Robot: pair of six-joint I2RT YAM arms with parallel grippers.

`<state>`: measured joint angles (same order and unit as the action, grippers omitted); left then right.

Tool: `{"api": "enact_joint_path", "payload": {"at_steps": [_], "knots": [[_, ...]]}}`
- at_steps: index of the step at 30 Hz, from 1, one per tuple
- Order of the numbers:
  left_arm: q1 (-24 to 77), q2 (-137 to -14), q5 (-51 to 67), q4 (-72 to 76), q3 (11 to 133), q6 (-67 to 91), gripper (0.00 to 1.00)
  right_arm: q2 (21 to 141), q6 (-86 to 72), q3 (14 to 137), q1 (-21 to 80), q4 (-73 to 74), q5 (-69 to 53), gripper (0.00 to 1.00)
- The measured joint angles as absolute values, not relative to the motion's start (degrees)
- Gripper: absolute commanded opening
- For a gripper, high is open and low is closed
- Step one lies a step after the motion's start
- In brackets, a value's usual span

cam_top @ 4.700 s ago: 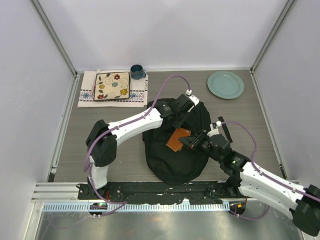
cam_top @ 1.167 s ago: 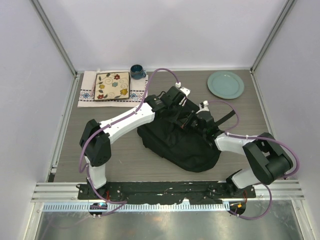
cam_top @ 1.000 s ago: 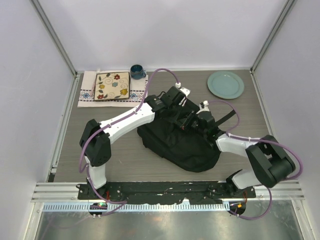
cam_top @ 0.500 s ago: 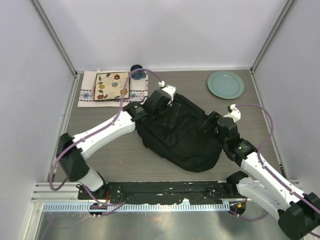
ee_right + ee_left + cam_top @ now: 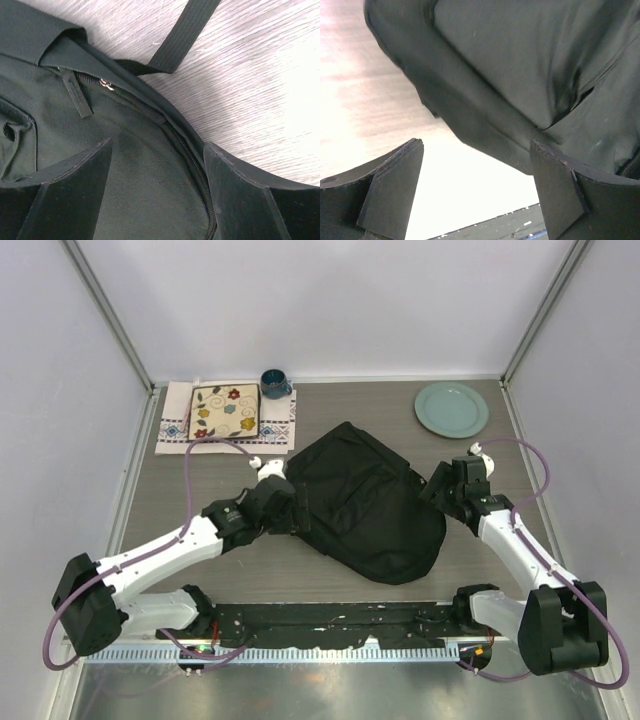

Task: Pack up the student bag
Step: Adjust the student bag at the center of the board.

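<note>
The student bag (image 5: pixel 365 505) lies between the left hand (image 5: pixel 292 513) and the right hand (image 5: pixel 438 487), a plate (image 5: pixel 451 409) behind the latter.

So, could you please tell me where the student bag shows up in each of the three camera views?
Top external: the student bag lies in the centre of the picture, mid-table.
Left wrist: it fills the upper right, dark fabric seen close up.
Right wrist: it covers the left and bottom, with its strap running to the top edge.
Shared landmark: the wood-grain table top beside the bag.
</note>
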<state>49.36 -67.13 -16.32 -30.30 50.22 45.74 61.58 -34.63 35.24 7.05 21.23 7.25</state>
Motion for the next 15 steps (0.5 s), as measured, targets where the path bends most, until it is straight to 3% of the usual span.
{"api": "enact_joint_path", "payload": {"at_steps": [5, 9, 15], "knots": [[49.36, -66.63, -12.03, -24.10, 43.86, 52.31, 0.89, 64.25, -32.62, 35.24, 6.50, 20.97, 3.14, 0.79], [49.36, -69.82, -10.11, -17.47, 43.72, 55.70, 0.89, 64.75, -32.58, 33.93, 6.24, 19.29, -0.03, 0.72], [48.90, -71.66, -9.54, -7.33, 39.53, 61.28, 0.85, 60.23, -34.22, 25.47, 5.89, 14.61, -4.34, 0.44]]}}
